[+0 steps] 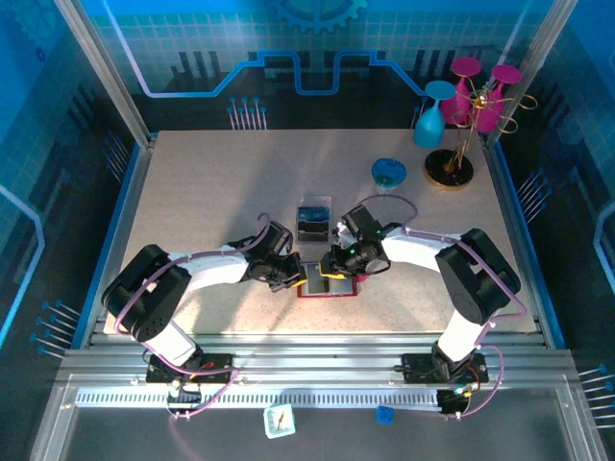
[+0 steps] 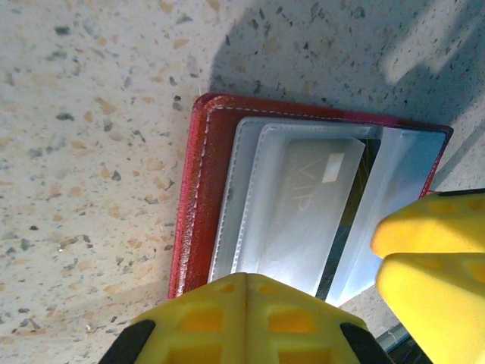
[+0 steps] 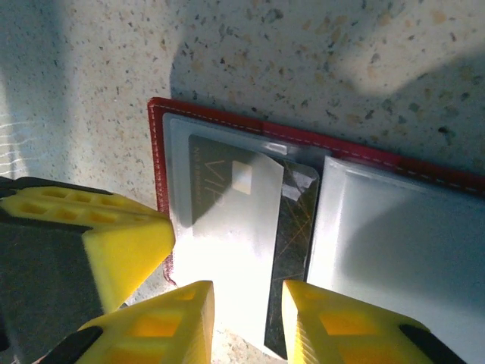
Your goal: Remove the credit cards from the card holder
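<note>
Top: left gripper, right gripper side by side over open wallet. Left wrist: jaws together, pressed on wallet's edge beneath, likely pinning it. Right wrist: fingers apart, straddling silver card in pocket just ahead, nothing clamped, poised to pull

1 card holder, 2 credit cards inside, 3 goblets

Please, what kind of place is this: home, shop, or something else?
Probably a robot laboratory cell: aluminium frame posts hold blue printed wall panels around a speckled table, and a left arm and a right arm are bolted to a metal rail at its near edge.
</note>
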